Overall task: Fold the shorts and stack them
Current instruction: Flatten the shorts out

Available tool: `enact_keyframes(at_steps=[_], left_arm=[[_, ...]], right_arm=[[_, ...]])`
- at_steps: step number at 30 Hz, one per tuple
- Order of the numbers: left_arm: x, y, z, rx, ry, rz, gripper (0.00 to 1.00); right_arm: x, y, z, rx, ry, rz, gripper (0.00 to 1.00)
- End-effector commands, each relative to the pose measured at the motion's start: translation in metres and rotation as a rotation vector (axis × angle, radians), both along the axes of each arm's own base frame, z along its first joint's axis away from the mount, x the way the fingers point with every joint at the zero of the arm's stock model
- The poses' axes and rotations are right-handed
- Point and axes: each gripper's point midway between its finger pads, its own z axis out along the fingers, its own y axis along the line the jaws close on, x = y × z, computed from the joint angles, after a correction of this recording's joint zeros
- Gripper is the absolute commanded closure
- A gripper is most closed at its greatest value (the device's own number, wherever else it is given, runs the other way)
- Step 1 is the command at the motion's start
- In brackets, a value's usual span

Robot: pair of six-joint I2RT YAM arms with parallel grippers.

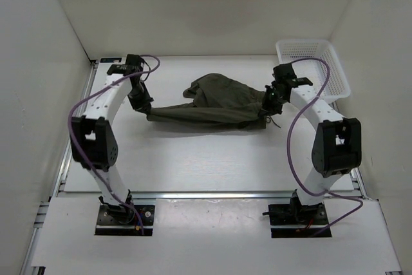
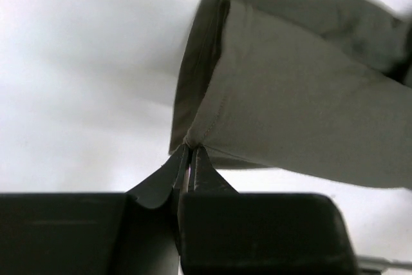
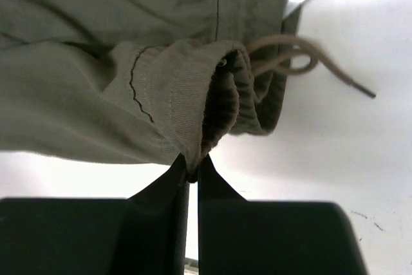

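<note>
The dark olive shorts [image 1: 215,104] stretch across the middle of the white table, bunched at the back centre. My left gripper [image 1: 145,109] is shut on a hemmed leg corner of the shorts [image 2: 270,94] at their left end; in the left wrist view my left gripper [image 2: 190,149] pinches the stitched hem. At the right end my right gripper [image 1: 265,113] is shut on the gathered elastic waistband [image 3: 187,107]. In the right wrist view my right gripper [image 3: 192,169] has the waistband fold between its tips, and the drawstring cord [image 3: 302,62] loops out to the right.
A white plastic basket [image 1: 313,69] stands at the back right corner, just behind the right arm. White walls enclose the table on the left, back and right. Purple cables arc off both arms.
</note>
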Motion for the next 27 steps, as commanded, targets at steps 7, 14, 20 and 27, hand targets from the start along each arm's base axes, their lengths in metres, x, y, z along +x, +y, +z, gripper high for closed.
enact_keyframes(at_steps=[7, 14, 20, 27], left_arm=[[-0.102, -0.001, -0.014, 0.018, 0.049, 0.049, 0.9], [-0.118, -0.002, -0.015, 0.034, 0.026, 0.05, 0.9], [-0.034, -0.006, 0.059, 0.079, -0.145, 0.021, 0.9], [0.101, -0.002, 0.196, 0.006, -0.517, 0.034, 0.9]], right_arm=[[-0.07, -0.016, 0.008, -0.008, -0.005, 0.003, 1.0], [-0.114, -0.029, 0.021, -0.018, -0.034, -0.028, 1.0], [-0.055, -0.025, 0.069, -0.021, -0.15, -0.04, 1.0], [0.112, -0.003, 0.216, 0.025, -0.477, -0.022, 1.0]])
